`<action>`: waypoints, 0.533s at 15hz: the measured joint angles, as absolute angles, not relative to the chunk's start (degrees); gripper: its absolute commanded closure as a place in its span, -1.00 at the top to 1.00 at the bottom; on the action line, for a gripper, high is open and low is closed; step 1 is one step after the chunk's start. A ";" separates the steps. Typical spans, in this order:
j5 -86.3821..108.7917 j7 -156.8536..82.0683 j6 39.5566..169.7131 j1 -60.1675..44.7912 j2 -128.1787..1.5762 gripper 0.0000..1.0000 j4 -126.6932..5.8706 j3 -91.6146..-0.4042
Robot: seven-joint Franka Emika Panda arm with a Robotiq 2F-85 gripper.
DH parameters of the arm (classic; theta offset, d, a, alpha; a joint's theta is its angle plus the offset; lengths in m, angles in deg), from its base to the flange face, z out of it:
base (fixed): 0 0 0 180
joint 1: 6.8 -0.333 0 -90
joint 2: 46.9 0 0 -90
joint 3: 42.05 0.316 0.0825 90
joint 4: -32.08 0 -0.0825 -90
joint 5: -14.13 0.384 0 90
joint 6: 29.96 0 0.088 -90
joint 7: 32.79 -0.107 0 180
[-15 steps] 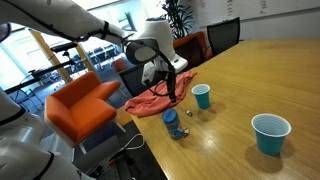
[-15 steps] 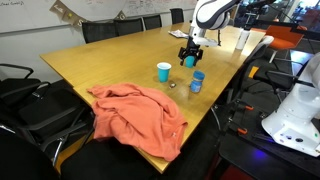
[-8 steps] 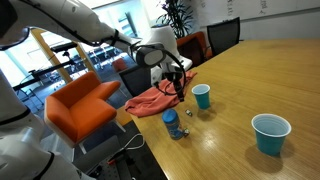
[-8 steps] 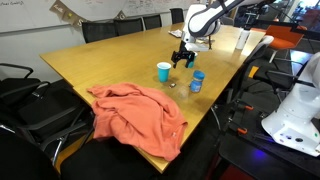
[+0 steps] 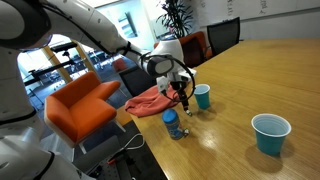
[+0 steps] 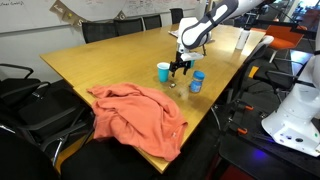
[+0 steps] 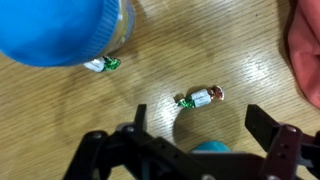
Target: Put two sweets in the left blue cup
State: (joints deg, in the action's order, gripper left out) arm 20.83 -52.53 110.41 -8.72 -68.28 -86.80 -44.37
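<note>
My gripper (image 5: 183, 96) (image 6: 180, 66) is open and empty, low over the wooden table just beside the small turquoise-blue cup (image 5: 202, 96) (image 6: 164, 71). In the wrist view my gripper (image 7: 200, 125) has its jaws spread wide. A wrapped sweet (image 7: 200, 96) lies on the wood just beyond them, between the two fingers. A second sweet (image 7: 102, 65) lies against the base of the blue-lidded jar (image 7: 60, 30). A blue shape (image 7: 205, 149) shows under the gripper body; I cannot tell what it is. A sweet (image 5: 190, 113) (image 6: 172, 85) shows as a tiny speck in both exterior views.
The blue-lidded jar (image 5: 171, 123) (image 6: 196, 82) stands near the table edge by the sweets. A wider turquoise cup (image 5: 270, 133) stands farther along the table. An orange cloth (image 5: 155, 99) (image 6: 135, 115) (image 7: 308, 50) hangs over the table edge. Chairs (image 5: 80, 105) surround the table.
My gripper has come down and moved toward the small blue cup and the sweets. It stays open. The cups, jar and sweets have not moved.
</note>
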 measured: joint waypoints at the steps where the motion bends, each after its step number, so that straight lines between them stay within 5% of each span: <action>1: 20.03 -52.63 110.61 -9.07 -69.12 1.00 -86.61 -44.44; 8: 13.54 -55.90 111.55 -12.06 -73.69 1.00 -84.52 -46.67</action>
